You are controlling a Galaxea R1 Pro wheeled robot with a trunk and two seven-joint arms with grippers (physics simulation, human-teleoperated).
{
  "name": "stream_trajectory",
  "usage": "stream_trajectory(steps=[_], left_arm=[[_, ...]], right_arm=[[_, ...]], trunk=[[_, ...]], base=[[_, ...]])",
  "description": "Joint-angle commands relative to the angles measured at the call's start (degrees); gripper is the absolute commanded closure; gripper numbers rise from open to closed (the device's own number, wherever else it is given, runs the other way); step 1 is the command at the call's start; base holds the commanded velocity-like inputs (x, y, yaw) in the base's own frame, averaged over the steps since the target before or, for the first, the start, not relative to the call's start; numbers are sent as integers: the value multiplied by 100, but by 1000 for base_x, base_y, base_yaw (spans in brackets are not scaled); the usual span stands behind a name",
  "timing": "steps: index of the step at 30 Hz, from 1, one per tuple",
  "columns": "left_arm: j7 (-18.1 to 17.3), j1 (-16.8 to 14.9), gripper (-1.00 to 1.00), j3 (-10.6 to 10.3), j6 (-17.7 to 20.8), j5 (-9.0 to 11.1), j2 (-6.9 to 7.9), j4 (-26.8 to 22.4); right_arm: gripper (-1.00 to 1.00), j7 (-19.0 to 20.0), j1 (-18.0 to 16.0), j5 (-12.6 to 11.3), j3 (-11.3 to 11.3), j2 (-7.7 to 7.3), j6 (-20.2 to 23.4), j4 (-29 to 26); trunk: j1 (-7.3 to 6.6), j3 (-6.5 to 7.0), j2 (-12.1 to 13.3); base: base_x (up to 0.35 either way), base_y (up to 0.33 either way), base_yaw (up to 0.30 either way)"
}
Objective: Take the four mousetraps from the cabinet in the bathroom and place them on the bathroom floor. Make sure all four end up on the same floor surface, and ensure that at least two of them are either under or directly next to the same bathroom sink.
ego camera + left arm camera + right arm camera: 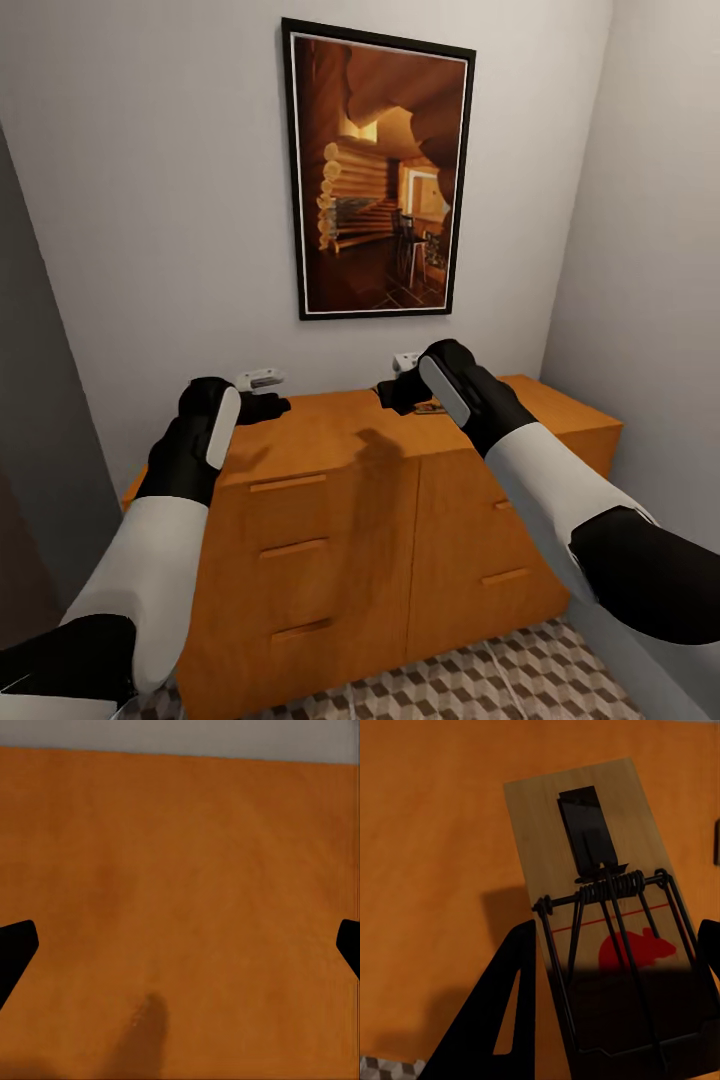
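Right gripper (pixel 607 1020) has its fingers spread wide around a mousetrap (pixel 600 892) on the cabinet (pixel 330 440), looks lined up to grab it. Left gripper (pixel 180 945) hovers wide open over bare wood, probably just waiting.

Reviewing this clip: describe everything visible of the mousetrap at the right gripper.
The mousetrap is a flat tan wooden plate carrying a dark metal tab, coiled spring wire, a wire bar, a red line and a red mouse silhouette. It lies flat on the cabinet top, between the right gripper's dark fingers, its near end in their shadow. Whether the fingers press it is unclear.
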Motion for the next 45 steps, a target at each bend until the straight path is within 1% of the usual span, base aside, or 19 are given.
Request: stream_trajectory(steps=[1, 11, 19, 23, 32, 35, 36, 39, 45], left_arm=[[52, -5, -100, 10, 20, 59, -10, -4], [52, -5, -100, 3, 17, 56, -22, -4], [52, -5, -100, -2, 17, 58, -26, -4], [52, -5, -100, -15, 16, 59, -36, -4], [52, -5, -100, -36, 10, 59, -107, -12], [52, -5, -100, -37, 8, 59, -124, -63], [52, -5, -100, -37, 9, 59, -136, -115], [52, -5, -100, -37, 13, 59, -163, -221], [52, -5, -100, -39, 15, 59, -189, -313]], right_arm=[[100, -21, -6, -35, 9, -2, 16, -3], [100, -21, -5, -36, -4, -2, 16, -9], [100, -21, -3, -33, -152, -2, 16, -12], [100, -24, -4, -29, -178, -2, 16, -12], [100, -29, -5, -21, -194, -7, 16, -12], [100, -29, -4, -21, -197, -48, 16, -12], [100, -29, -4, -23, -198, -107, 16, -12], [100, -30, -3, -26, -199, -198, 16, -12], [100, -30, -5, -27, -196, -251, 16, -12]], trunk=[[0, -7, -3], [0, -7, -3], [0, -5, -3], [0, 3, -3], [0, 27, -3], [0, 35, -3], [0, 38, -3], [0, 46, -3], [0, 57, -3]], base=[[0, 0, -6], [0, 0, -1], [0, 0, -11], [0, 0, -168], [0, 0, -263], [0, 0, -283], [0, 0, -285], [0, 0, -286], [0, 0, -287]])
